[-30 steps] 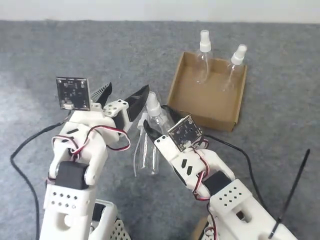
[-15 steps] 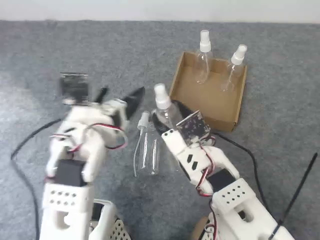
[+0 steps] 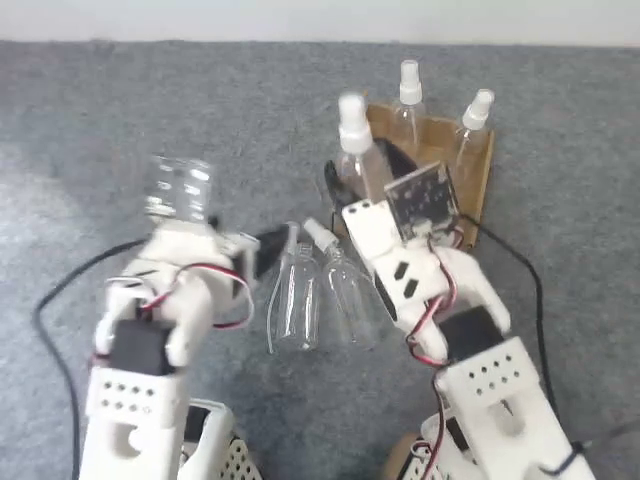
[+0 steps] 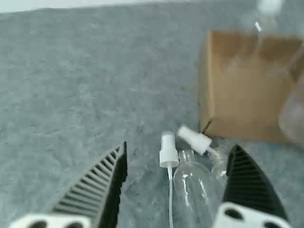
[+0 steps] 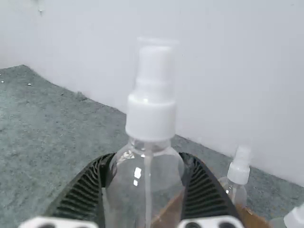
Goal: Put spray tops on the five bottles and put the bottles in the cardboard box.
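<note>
My right gripper (image 3: 362,178) is shut on a clear bottle (image 3: 354,125) with a white spray top. It holds the bottle upright in the air at the near-left corner of the cardboard box (image 3: 485,178). The right wrist view shows the held bottle (image 5: 145,173) between the black fingers (image 5: 85,190). Two capped bottles (image 3: 408,92) (image 3: 474,115) stand at the box's far side. On the carpet lie one more capped bottle and an open one with a loose spray top beside it. My left gripper (image 4: 178,149) is open just above them, with nothing between its fingers.
Grey carpet covers the whole table. The box (image 4: 247,85) sits to the right of the lying bottles. A black cable (image 3: 60,290) trails beside the left arm's base. Open carpet lies to the far left.
My right gripper has lifted the bottle and carried it away from the lying bottles to the box's corner. The left arm has shifted a little, its gripper now over the lying bottles.
</note>
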Robot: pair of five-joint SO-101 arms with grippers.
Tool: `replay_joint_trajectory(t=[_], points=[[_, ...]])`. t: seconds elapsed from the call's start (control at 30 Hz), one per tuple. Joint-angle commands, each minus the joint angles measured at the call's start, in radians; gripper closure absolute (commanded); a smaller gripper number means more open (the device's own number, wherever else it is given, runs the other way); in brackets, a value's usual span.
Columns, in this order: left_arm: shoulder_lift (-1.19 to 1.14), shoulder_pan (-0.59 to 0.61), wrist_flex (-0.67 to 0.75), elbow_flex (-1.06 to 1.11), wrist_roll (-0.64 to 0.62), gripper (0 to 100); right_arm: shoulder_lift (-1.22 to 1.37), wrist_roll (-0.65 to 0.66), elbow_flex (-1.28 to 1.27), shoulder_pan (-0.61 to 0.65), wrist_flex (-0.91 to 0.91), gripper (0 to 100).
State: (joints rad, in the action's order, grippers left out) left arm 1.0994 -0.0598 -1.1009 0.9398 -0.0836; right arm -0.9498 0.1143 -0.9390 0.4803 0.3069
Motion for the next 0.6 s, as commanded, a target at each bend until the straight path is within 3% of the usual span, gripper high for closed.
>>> replay_joint_trajectory(t=[0.0, 0.2, 0.3, 0.57], points=[[0.006, -0.092, 0.017, 0.024, 0.023, 69, 0.148, -0.008, 0.219, -0.004, 0.039, 99.3], [0.006, -0.094, 0.021, 0.039, 0.025, 69, 0.341, -0.155, 0.311, 0.061, 0.042, 99.3], [0.006, -0.098, 0.032, 0.058, 0.021, 68, 0.400, -0.164, 0.311, 0.108, 0.044, 99.3], [0.006, -0.097, 0.255, 0.200, 0.025, 68, 0.308, -0.172, 0.379, 0.186, 0.278, 99.3]])
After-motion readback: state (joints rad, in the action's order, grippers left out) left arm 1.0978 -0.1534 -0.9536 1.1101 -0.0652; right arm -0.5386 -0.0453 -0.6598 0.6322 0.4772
